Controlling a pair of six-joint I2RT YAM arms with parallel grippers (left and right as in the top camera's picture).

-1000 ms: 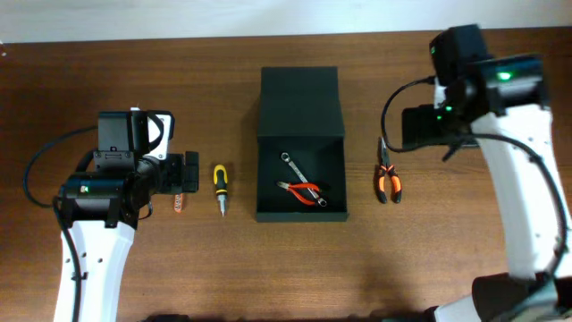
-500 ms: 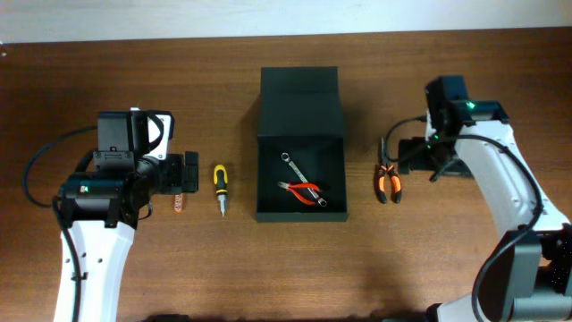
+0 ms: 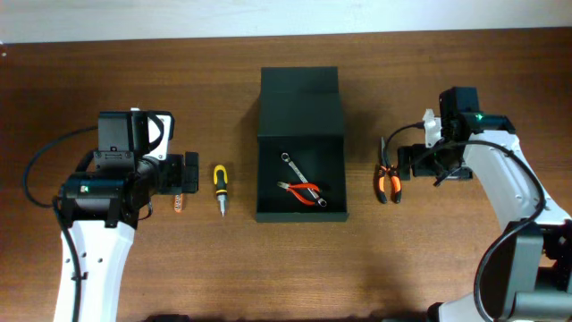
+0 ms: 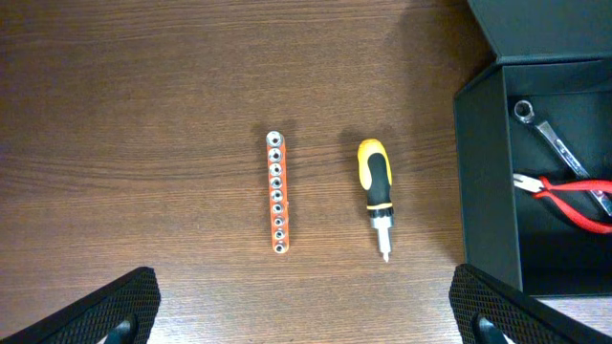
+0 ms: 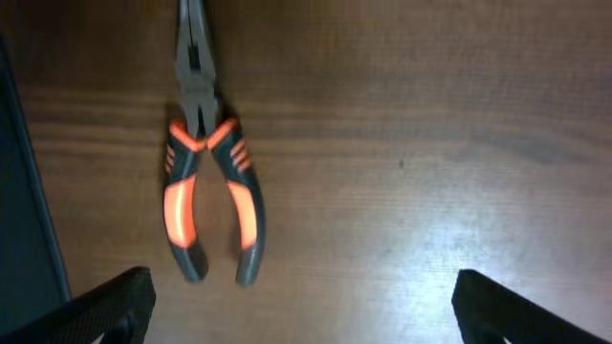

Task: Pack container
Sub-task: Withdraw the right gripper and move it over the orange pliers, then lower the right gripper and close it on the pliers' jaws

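Observation:
The container [image 3: 271, 204] is a dark open box at the table's middle, its flap lid [image 3: 299, 100] folded back. A wrench [image 3: 290, 163] and red-handled pliers [image 3: 304, 191] lie inside. A yellow-black screwdriver [image 3: 220, 183] and an orange bit strip [image 3: 177, 204] lie to its left, under my open, empty left gripper [image 3: 186, 173]. Orange-handled pliers [image 3: 386, 179] lie to its right, next to my open, empty right gripper [image 3: 407, 161]. The left wrist view shows the strip [image 4: 276, 204], the screwdriver [image 4: 376, 191] and the container [image 4: 483, 191]. The right wrist view shows the orange pliers [image 5: 206, 182] left of centre.
The container's dark wall [image 5: 24, 210] fills the left edge of the right wrist view. Bare brown wood lies around the tools and toward the table's front. A pale wall runs along the table's far edge.
My right arm has moved toward the front and come down beside the orange pliers. The left arm and all the tools have not moved.

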